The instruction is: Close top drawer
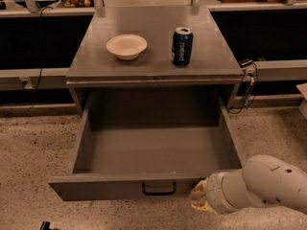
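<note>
The top drawer (153,152) is pulled mostly out of the grey cabinet and shows an empty grey inside. Its front panel (96,188) faces me and carries a dark bar handle (159,189) at mid-front. My gripper (198,197) sits at the end of the white arm (268,183) coming in from the lower right. It is against the drawer's front panel, just right of the handle. Only its yellowish tip shows; the arm hides the rest.
A white bowl (126,46) and a blue soda can (182,46) stand on the cabinet top (153,61). A cable (247,87) hangs at the cabinet's right side. Speckled floor surrounds the drawer. Dark shelving runs behind.
</note>
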### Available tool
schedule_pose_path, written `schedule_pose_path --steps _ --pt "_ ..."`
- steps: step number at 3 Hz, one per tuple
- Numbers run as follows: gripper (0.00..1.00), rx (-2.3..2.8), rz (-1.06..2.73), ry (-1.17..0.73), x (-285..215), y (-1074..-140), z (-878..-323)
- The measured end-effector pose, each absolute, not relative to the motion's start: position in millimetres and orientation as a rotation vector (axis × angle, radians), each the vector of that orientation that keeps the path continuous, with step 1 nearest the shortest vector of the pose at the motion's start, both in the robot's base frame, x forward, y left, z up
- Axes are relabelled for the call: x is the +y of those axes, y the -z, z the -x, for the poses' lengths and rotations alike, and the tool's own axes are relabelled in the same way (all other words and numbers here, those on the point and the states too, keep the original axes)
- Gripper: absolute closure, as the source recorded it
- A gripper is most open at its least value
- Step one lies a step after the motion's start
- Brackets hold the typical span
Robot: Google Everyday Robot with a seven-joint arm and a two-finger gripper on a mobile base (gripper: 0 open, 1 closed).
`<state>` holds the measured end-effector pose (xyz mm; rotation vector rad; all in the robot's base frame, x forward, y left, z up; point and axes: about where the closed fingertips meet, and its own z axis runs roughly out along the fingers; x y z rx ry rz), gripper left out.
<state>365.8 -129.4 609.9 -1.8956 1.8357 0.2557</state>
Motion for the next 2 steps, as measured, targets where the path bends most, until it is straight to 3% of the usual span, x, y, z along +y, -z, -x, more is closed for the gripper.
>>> schedule_pose_path --steps 2 --pt "1.0 1.816 1.874 -0.223 -141 -621 -406"
